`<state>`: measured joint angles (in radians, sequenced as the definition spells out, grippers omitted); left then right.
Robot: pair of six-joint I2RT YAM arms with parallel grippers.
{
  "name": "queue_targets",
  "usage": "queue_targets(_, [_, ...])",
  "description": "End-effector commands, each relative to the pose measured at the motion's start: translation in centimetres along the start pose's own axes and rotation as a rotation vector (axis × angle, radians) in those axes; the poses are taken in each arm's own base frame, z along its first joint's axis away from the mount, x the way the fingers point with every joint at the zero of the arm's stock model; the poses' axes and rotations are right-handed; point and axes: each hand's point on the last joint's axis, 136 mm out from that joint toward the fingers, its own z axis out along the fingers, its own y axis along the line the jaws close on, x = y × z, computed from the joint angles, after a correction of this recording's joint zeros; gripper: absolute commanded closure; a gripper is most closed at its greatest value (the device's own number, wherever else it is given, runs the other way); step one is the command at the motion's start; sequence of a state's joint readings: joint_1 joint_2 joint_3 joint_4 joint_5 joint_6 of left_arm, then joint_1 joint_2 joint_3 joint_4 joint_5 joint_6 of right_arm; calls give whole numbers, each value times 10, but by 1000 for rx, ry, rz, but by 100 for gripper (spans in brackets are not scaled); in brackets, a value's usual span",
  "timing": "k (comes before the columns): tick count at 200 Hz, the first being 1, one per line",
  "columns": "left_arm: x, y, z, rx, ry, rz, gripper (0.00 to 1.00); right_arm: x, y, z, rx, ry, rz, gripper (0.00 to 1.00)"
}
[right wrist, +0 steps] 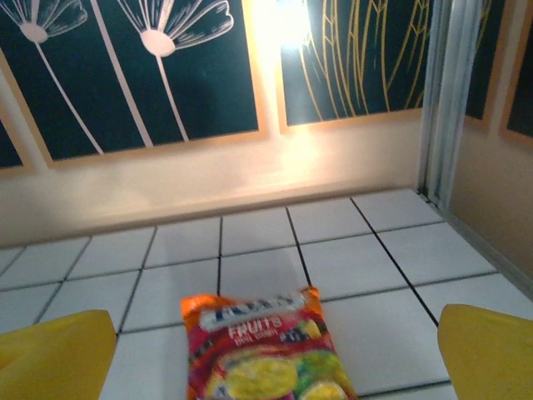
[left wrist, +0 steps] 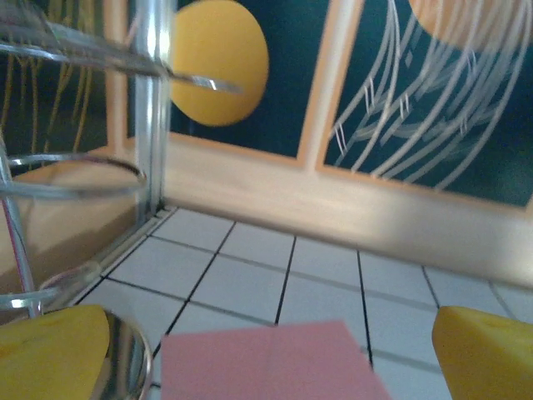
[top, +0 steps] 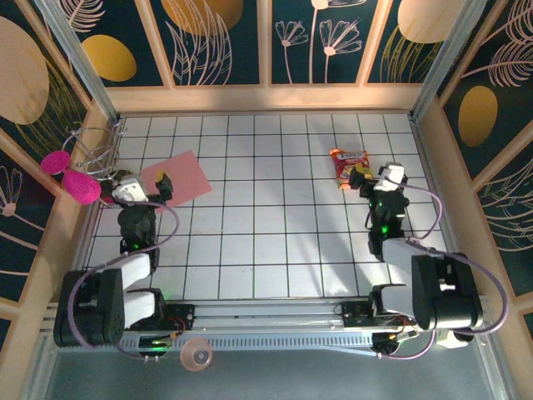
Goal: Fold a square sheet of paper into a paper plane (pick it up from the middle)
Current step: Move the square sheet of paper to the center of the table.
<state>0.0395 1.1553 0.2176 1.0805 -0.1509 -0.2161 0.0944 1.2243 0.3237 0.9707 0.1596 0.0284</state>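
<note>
Warm glare washes the back wall (right wrist: 279, 25), foreground blurred.

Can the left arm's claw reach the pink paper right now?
Probably yes. The left claw is open, and the paper lies flat right in front of it with nothing on top. The wire rack stands off to the side.

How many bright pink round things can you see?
2. One magenta disc is by the left wall; the other magenta disc sits beside it, lower right. More may be hidden.
</note>
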Motion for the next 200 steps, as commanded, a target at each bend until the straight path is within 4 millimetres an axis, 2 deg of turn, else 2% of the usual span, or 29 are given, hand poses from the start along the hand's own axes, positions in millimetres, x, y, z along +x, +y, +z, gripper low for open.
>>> queue_targets(1, [8, 7, 11, -81, 151, -124, 1, -1, -1, 12, 72, 153, 121, 1])
queue_targets(18, [7, -10, 16, -8, 216, -147, 1, -5, 12, 23, 62, 252, 174, 1])
queue_targets(45, [12, -33, 28, 80, 313, -231, 1, -18, 38, 30, -2, 251, 249, 1])
queue_targets(59, [21, -50, 33, 160, 376, -263, 1, -12, 50, 37, -39, 317, 315, 1])
queue_targets(84, [34, -59, 39, 195, 438, -338, 1, 10, 79, 49, -148, 447, 391, 1])
queue_targets(102, [49, -60, 45, 185, 500, -360, 1, 26, 94, 57, -191, 523, 442, 2])
queue_targets(124, [74, -55, 57, 128, 602, -371, 7, 41, 111, 62, -239, 575, 481, 3])
queue_targets(174, [140, -41, 76, -68, 859, -344, 16, 67, 129, 67, -251, 654, 496, 5])
queue_targets(188, [146, -38, 81, -103, 886, -333, 18, 72, 130, 66, -250, 668, 495, 5])
queue_targets(190, [155, -35, 80, -117, 909, -329, 19, 72, 131, 67, -249, 669, 495, 5])
queue_targets(195, [165, -31, 77, -139, 936, -321, 19, 74, 131, 67, -246, 674, 495, 5])
queue_targets(200, [163, -32, 84, -144, 932, -316, 19, 75, 132, 66, -248, 677, 495, 5])
